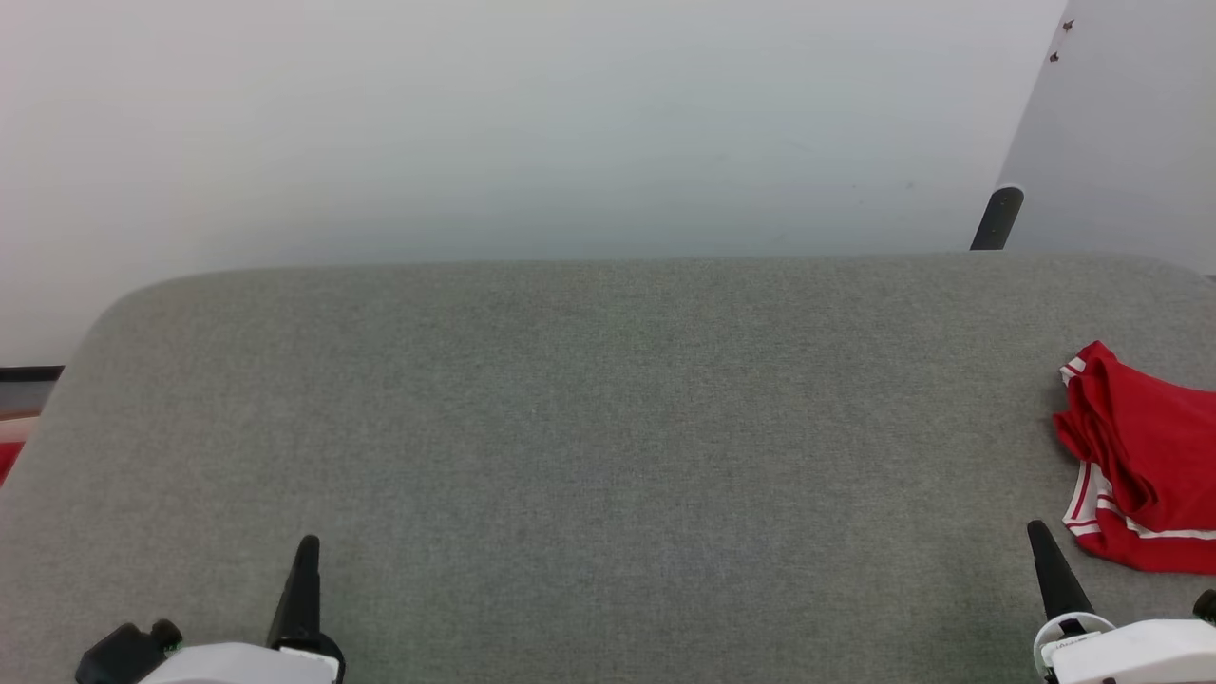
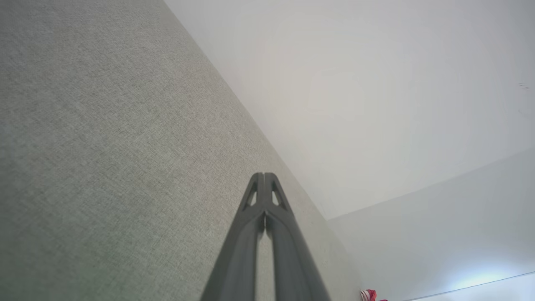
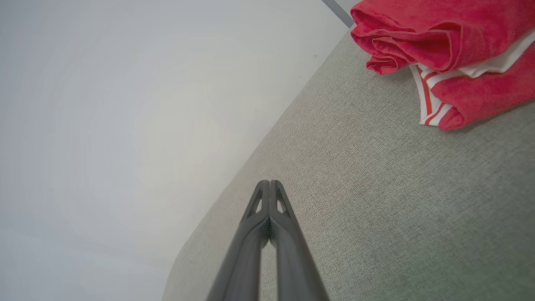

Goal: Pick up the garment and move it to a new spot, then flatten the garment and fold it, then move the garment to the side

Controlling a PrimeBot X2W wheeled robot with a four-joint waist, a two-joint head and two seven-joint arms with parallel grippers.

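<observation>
Currently bunched toward right end of table (image 1: 570, 427): garment (image 1: 1145, 456), partly cropped in head view. Note left gripper (image 1: 307, 546) and right gripper (image 1: 1035, 528) pressed together, empty. Beware pinching one layer only, or dragging cloth off that end. Consult right wrist view for rolled layering, vague from head view.

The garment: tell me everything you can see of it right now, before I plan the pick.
The garment is a red shirt of soft-looking knit, with white trim carrying red stripes along its edges. It lies bunched in loose, rounded folds with layers stacked on each other, not spread flat. It rests on the grey fabric surface near its right end, and the head view's right edge cuts part of it off. The right tool, shut, is close beside it but apart; nothing grips it.
</observation>
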